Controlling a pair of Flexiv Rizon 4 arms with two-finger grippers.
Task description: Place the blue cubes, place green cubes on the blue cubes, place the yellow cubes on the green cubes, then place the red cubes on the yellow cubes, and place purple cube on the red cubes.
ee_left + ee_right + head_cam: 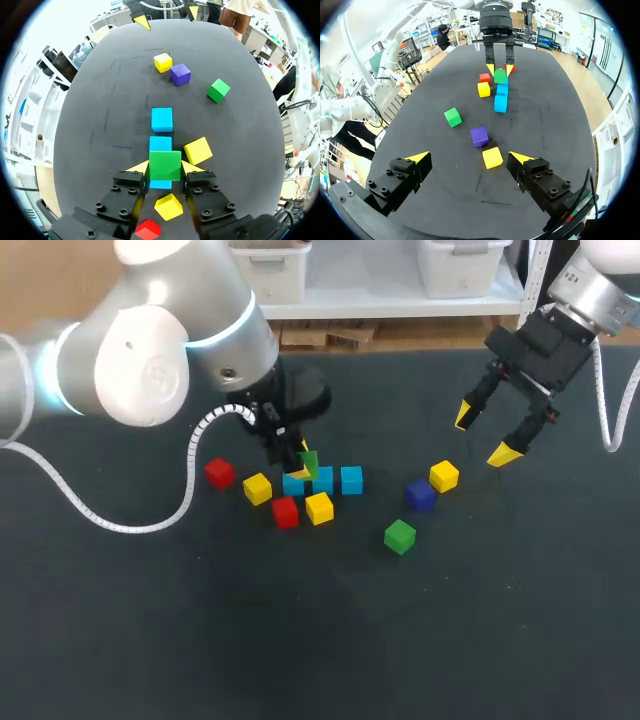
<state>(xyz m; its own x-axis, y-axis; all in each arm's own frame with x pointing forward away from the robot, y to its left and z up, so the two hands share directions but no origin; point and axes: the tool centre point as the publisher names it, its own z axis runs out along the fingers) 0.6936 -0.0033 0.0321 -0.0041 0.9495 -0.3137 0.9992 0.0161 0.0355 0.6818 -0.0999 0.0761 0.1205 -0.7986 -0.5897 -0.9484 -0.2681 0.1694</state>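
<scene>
My left gripper is shut on a green cube, held over the left part of a row of three blue cubes. I cannot tell whether the green cube touches them. Two yellow cubes and two red cubes lie close around the row. Further right are a purple cube, a third yellow cube and a second green cube. My right gripper hangs open above the table, right of the yellow and purple cubes, with nothing in it.
The dark table has free room across its whole front half and at the far left. The left arm's white cable loops down just left of the red cube.
</scene>
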